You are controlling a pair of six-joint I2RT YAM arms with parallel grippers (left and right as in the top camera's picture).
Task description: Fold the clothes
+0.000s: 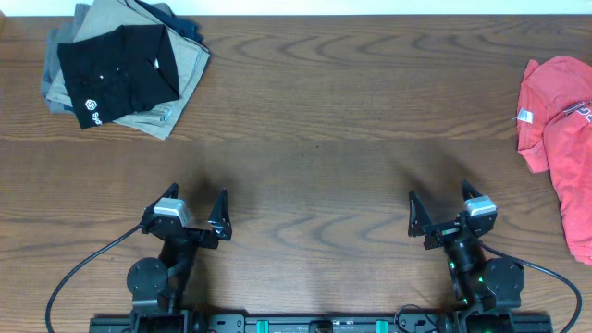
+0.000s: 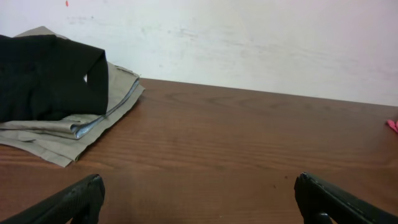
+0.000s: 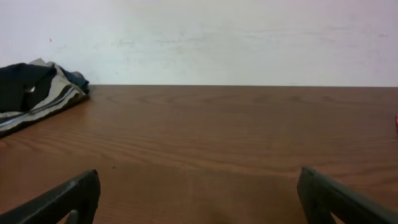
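The clothes, a black garment (image 1: 116, 74) with a small white logo, lie folded on top of a pile at the table's far left corner. In the left wrist view the black garment (image 2: 43, 74) shows at the upper left, and far off at the left in the right wrist view (image 3: 22, 84). My left gripper (image 1: 194, 211) stands open near the front edge, left of centre, with nothing between its fingers (image 2: 74, 199). At the front right my right gripper (image 1: 444, 205) is open too, and nothing lies between its fingers (image 3: 68, 196).
Khaki-tan folded trousers (image 1: 180, 69) lie under the black garment, with a dark blue-grey layer (image 1: 185, 23) behind. A red T-shirt (image 1: 560, 139) with white letters is crumpled at the right edge. The brown wooden table (image 1: 314, 139) stretches between. A pale wall (image 2: 249, 37) backs it.
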